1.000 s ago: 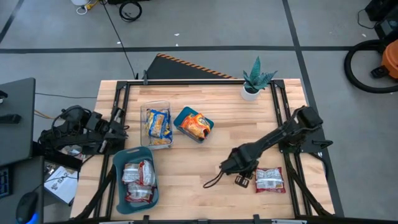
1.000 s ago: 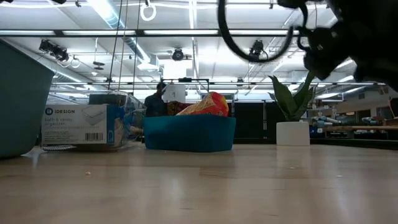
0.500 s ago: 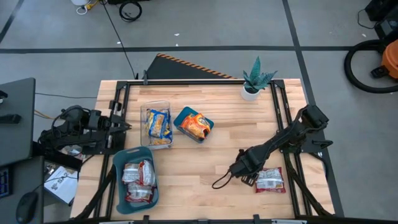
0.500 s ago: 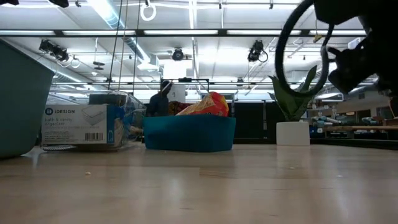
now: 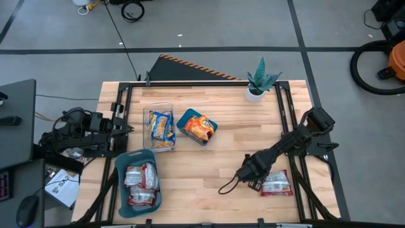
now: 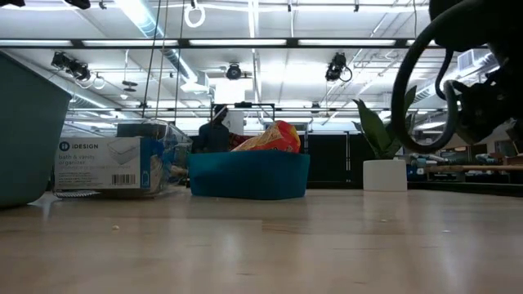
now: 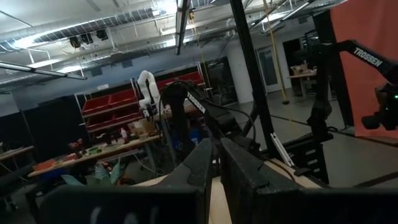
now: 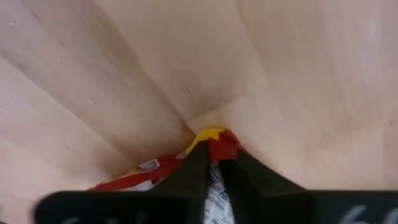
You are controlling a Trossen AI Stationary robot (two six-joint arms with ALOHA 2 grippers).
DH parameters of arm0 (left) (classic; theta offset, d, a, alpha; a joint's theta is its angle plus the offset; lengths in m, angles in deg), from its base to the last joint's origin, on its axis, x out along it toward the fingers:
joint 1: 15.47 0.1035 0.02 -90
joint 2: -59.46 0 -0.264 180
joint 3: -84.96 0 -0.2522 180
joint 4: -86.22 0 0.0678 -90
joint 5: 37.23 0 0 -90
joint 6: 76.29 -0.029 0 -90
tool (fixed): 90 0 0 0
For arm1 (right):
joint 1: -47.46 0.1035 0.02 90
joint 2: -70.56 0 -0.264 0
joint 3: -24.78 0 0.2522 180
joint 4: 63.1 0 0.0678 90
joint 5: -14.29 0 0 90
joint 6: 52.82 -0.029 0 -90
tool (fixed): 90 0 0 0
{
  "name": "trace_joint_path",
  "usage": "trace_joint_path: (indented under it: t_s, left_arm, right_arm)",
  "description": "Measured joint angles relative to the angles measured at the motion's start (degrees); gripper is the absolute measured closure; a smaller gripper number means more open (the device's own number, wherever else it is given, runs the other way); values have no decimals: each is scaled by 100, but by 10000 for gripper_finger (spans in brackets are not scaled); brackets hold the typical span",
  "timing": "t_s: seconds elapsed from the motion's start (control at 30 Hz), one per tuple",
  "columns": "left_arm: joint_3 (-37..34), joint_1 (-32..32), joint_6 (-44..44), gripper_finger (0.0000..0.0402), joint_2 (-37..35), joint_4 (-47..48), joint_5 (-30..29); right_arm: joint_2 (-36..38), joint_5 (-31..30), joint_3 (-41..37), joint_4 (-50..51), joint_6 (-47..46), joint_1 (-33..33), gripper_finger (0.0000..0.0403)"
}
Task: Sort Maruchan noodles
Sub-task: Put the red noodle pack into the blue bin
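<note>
Wooden planks of the table (image 5: 209, 158) are seen from above, with a small potted plant (image 5: 258, 82) at the far edge serving as landmark. Nearest the plant, toward the left arm's side, a teal bin (image 5: 197, 126) holds orange packets; beyond it a clear container (image 5: 159, 126) holds yellow-and-blue packets, and farthest from the plant, at the near-left edge, a larger teal bin (image 5: 137, 183) holds red-and-silver packets. One red-and-silver packet (image 5: 276, 182) remains loose on the table, on the near side from the plant, by the right edge. The right hand (image 5: 255, 180) is lowered at that packet's edge; in the right wrist view its fingers (image 8: 194, 169) are nearly closed, and the packet's corner (image 8: 214, 138) lies just past their tips, not clearly gripped. The left hand (image 7: 214, 163) is parked over the table's left edge, narrowly closed and empty.

A risk is judged here: with so thin a bite on crinkly film, the packet could be pushed along the table or slip free once lifted, since only a corner would be pinched.
</note>
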Motion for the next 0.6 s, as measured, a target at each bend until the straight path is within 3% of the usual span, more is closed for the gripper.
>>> trace_joint_path:
  t_s: [0.1, 0.23, 0.37, 0.6]
  left_arm:
    - [0, 0, 7, 365, 0, -1, 1]
    - [0, 0, 50, 365, 0, 0, 1]
    - [0, 0, 121, 365, 0, 4, 1]
    - [0, 0, 510, 365, 0, 5, 5]
  right_arm:
    - [-2, 10, 60, 12, 13, -54, 391]
    - [-2, -225, 420, 20, 25, -226, 377]
    - [-2, -582, 1004, 9, 175, -482, 390]
    - [-2, -1354, 2065, -201, 1094, -834, 391]
